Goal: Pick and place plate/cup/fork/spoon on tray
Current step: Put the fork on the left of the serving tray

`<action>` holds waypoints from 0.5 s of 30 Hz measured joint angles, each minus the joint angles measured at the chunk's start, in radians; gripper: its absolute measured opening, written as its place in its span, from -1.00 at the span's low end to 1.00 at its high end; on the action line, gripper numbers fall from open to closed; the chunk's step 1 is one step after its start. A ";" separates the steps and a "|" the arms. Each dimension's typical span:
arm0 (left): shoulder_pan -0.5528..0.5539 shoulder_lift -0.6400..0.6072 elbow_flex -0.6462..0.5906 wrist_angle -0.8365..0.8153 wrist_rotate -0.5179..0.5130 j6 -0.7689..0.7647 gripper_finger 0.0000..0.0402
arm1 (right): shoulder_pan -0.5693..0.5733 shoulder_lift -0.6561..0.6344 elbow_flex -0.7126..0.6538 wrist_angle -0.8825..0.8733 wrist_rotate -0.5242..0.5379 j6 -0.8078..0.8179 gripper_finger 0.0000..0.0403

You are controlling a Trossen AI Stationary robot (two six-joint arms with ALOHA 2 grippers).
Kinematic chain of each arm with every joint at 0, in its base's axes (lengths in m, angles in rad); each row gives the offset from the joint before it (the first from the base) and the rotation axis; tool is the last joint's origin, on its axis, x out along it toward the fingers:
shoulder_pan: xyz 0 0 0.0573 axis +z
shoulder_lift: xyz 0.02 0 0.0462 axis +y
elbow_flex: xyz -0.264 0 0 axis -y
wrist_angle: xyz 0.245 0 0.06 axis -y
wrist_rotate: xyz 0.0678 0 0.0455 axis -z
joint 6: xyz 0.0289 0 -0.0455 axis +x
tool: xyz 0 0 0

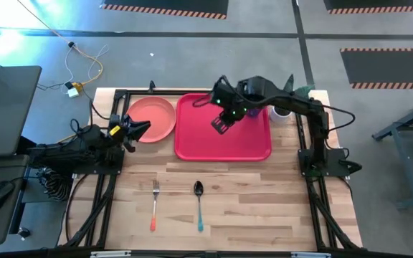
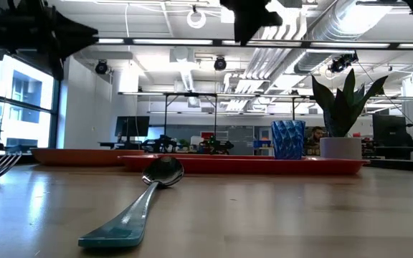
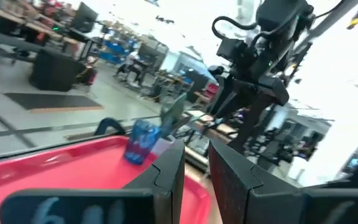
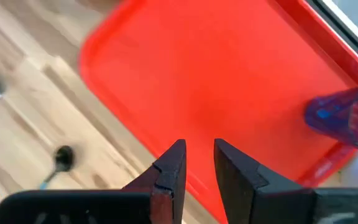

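The red tray [image 1: 224, 143] lies at the table's far middle. The blue-purple cup [image 2: 288, 140] stands upright on the tray's far right part, also seen in the right wrist view [image 4: 347, 118]. The pink plate [image 1: 153, 118] lies on the table just left of the tray. The fork [image 1: 154, 204] and the spoon [image 1: 198, 204] lie side by side on the wood near the front edge. My right gripper [image 1: 219, 125] hovers over the tray's middle, part open and empty, left of the cup. My left gripper [image 1: 143, 127] is part open and empty at the plate's left rim.
A white pot with a green plant [image 1: 281, 112] stands on the table just beyond the tray's far right corner, close to the cup. Bare wood lies between the tray and the cutlery and to the right of the spoon.
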 joint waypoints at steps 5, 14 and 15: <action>0.000 0.007 0.047 -0.010 0.024 0.014 -0.69 | 0.098 -0.001 0.047 0.000 0.065 0.081 -0.63; 0.000 0.128 0.221 -0.272 0.035 0.088 -0.69 | 0.235 -0.001 0.056 0.000 0.160 0.241 -0.63; 0.000 0.149 0.243 -0.314 0.035 0.101 -0.69 | 0.247 -0.001 0.056 0.000 0.171 0.257 -0.63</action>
